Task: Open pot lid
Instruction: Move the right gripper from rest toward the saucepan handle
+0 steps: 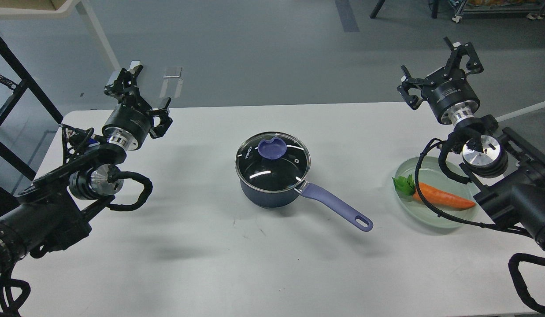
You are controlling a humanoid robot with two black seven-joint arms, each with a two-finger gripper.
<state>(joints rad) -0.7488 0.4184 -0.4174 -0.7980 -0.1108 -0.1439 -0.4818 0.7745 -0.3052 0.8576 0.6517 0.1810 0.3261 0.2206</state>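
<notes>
Item one: the pot [268, 193], a small dark navy saucepan, stands upright near the middle of the white table [202, 264]. Its lavender handle [336, 207] runs out toward the lower right and ends in a hole.

Item two: the lid [272, 162], clear glass with a steel rim, sits squarely on the pot, covering its mouth. The purple-blue knob [272, 147] is on top, toward the far side as seen from the head view. A small vent fitting shows on the glass to the right of the knob.

Item three: the left gripper [144, 90] hangs above the far left part of the table, well apart from the pot. Its fingers are spread and hold nothing.

Item four: the right gripper [433, 59] is raised past the far right edge of the table, also well apart from the pot. Its fingers stand wide apart and hold nothing.

Item five: a pale green plate [431, 220] lies on the table at the right, under the right arm. On it rests a carrot [444, 197] with green leaves at its left end. A black cable from the arm crosses in front of the plate.

Neither gripper touches the pot or the lid
</notes>
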